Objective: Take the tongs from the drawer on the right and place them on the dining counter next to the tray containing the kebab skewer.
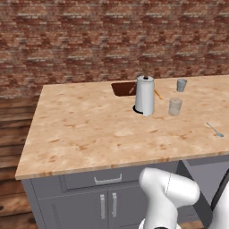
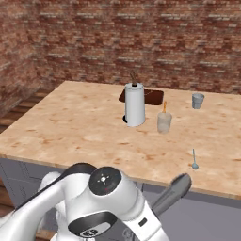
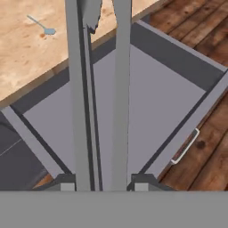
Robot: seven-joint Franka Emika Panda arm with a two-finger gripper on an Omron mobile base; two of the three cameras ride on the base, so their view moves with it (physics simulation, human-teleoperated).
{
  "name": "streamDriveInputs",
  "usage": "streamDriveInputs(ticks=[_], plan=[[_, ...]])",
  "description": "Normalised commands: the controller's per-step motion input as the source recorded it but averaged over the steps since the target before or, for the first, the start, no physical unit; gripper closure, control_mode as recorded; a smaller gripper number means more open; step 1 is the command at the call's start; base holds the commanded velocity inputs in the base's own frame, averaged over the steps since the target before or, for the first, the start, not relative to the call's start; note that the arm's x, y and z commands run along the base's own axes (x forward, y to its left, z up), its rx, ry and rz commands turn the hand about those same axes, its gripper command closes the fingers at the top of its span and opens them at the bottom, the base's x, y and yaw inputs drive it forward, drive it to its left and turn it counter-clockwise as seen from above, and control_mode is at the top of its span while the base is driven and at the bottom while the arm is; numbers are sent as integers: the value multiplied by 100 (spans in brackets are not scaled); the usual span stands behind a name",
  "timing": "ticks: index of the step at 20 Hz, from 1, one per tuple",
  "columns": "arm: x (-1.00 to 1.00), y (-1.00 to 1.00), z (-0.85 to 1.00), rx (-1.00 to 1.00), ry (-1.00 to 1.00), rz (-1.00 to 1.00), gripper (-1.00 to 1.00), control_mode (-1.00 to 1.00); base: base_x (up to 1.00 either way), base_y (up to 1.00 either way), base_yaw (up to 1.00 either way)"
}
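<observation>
Above the open drawer point(image 3: 147, 111), the fingers point(image 3: 67, 183) clamp the tongs point(image 3: 100, 89), apparently running lengthwise straight ahead toward the counter point(image 3: 26, 58).

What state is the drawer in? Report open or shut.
Open. In the hand view the drawer is pulled out from under the counter, its grey floor exposed, with the tongs in the claw above it.

Dining counter point(image 1: 80, 129): tray point(image 1: 123, 89), paper-towel roll point(image 1: 145, 95), two cups point(image 1: 175, 106), spoon point(image 1: 214, 129).

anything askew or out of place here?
One thing: the drawer hangs pulled out and empty, since the shut gripper holds the tongs above it. On the dining counter, the paper-towel roll, cups and spoon look undisturbed.
</observation>
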Motion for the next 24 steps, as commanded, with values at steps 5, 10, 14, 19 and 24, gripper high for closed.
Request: streamDriveInputs(ticks=[5,10,14,19,24], plan=[[0,22,59,-2,0,11,100,-100,0,0,0],[1,8,22,0,0,12,100,-100,0,0,0],[0,5,1,0,0,8,100,-100,0,0,0],[-1,19,1,0,0,9,100,-100,0,0,0],[-6,7,0,0,0,2,100,100,-65,49,7]])
